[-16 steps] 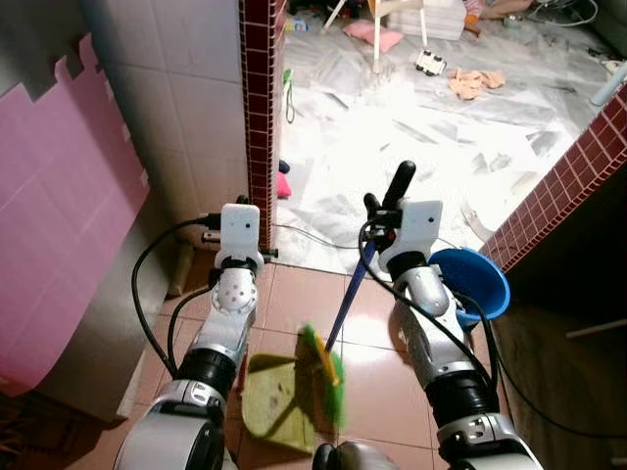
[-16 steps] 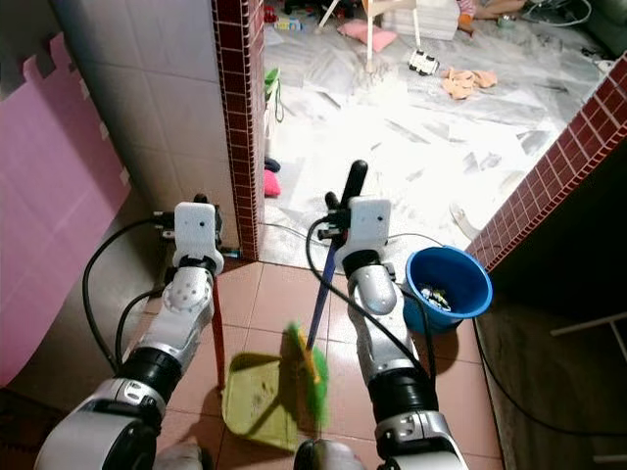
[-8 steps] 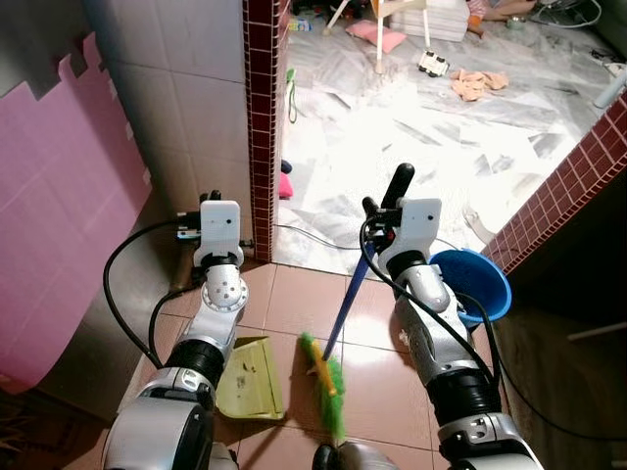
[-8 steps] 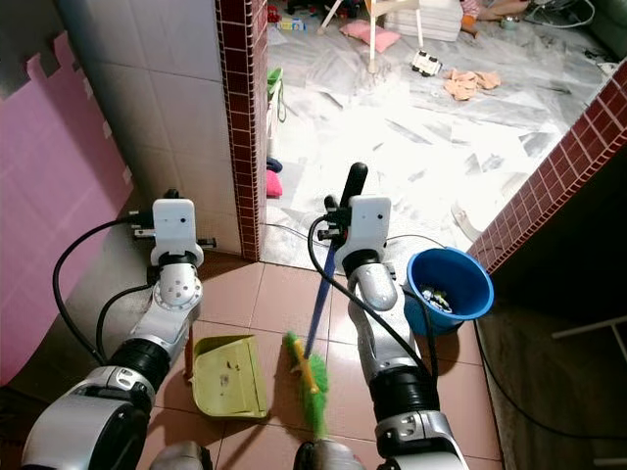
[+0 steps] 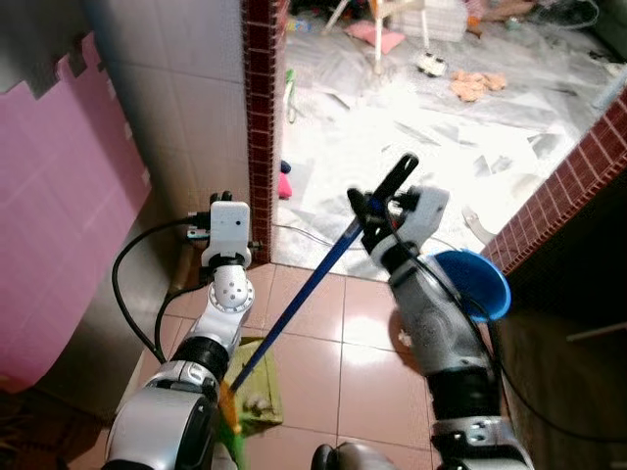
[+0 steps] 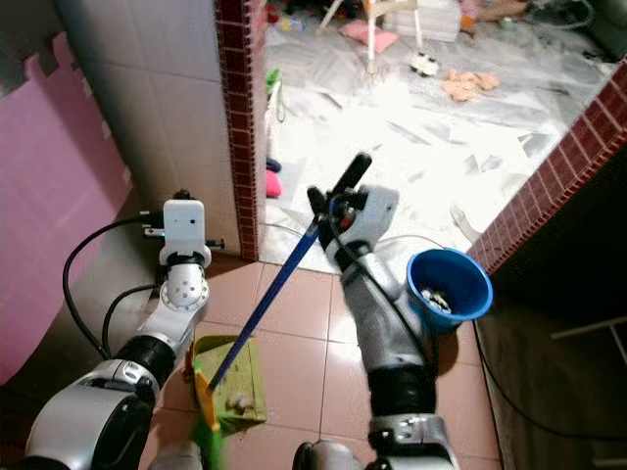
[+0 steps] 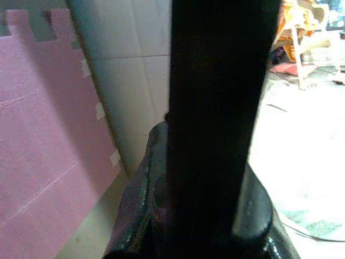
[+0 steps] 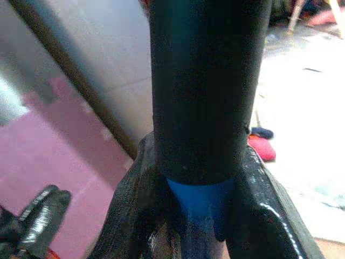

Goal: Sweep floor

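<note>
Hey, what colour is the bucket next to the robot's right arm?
Blue. The bucket stands on the floor tiles by the brick wall, seen best in the right eye view.

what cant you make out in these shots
- Broom head: blurred, cut by the right eye view's lower edge.
- Bits in the dustpan: too small to identify.
- Contents of the blue bucket: too small.
- Left pincer: the wrist box hides its fingertips; the left wrist view shows a dark handle blocking it.
</note>
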{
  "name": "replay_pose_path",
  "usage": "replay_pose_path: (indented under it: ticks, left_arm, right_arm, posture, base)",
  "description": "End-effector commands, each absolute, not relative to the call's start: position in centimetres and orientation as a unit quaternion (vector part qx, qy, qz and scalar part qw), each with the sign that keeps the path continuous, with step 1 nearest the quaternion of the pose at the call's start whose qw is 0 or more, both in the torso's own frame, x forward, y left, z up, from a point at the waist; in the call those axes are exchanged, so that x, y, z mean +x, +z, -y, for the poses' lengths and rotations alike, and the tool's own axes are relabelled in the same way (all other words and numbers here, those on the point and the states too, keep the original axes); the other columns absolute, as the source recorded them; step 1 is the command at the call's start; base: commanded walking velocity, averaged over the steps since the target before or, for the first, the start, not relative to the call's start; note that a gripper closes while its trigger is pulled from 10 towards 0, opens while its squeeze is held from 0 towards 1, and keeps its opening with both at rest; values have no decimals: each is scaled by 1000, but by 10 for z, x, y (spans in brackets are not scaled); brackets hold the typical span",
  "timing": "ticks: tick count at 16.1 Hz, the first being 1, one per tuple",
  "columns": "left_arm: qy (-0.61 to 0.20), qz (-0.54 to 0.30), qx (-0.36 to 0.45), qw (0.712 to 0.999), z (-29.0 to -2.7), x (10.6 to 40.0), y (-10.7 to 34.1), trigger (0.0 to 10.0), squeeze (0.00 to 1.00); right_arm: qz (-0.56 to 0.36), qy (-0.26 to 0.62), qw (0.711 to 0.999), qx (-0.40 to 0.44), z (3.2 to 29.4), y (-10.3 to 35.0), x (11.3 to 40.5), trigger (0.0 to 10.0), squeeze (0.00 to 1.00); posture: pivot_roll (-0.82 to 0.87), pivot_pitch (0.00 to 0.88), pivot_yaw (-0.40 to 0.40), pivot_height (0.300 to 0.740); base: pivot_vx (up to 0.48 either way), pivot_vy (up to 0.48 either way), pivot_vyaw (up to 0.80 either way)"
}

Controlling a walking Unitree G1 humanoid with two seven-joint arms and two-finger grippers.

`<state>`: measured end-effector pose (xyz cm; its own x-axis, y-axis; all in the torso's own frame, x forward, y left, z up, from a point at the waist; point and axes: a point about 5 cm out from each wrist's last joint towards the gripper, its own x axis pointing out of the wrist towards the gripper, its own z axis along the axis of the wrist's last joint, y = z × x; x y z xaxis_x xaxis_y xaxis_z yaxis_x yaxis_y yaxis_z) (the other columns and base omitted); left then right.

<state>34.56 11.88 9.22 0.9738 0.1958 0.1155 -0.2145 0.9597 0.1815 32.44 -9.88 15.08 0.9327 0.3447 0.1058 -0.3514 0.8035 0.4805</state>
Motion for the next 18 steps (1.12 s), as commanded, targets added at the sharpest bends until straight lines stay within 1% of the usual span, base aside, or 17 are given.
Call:
replay_pose_path:
  ticks: [1,4,9,11,13,14,16,18]
  left_arm:
    - [94,41,88,991,-112,346,91,10000,0]
    - [91,36,82,992,-111,347,90,10000,0]
    - [83,31,80,993,-110,347,89,10000,0]
    - [81,31,80,993,-110,347,89,10000,0]
    - [48,21,60,997,-104,347,87,10000,0]
    - [48,21,60,997,-104,347,87,10000,0]
    - [8,10,43,999,-97,347,85,10000,0]
    - [2,3,42,999,-96,347,84,10000,0]
  right_arm:
    - [40,205,936,284,97,169,325,10000,0]
    - [102,205,962,147,116,188,336,10000,0]
    - [157,172,970,71,135,214,348,10000,0]
    - [156,169,971,61,137,212,348,10000,0]
    - [127,150,980,27,140,196,345,10000,0]
    - [127,150,980,27,140,196,345,10000,0]
    - [88,117,989,-22,142,173,341,10000,0]
    - [80,107,990,-42,140,167,338,10000,0]
  posture:
    - [-124,65,-94,740]
    - [-131,54,-93,740]
    - [-134,41,-92,740]
    - [-134,41,-92,740]
    - [-134,43,-95,740]
    - [-134,43,-95,740]
    - [-133,52,-94,740]
    - [-133,52,-94,740]
  base:
    - [0,0,0]
    - [0,0,0]
    - [0,0,0]
    - [0,0,0]
    - [0,0,0]
    - [0,0,0]
    - [0,0,0]
    - [0,0,0]
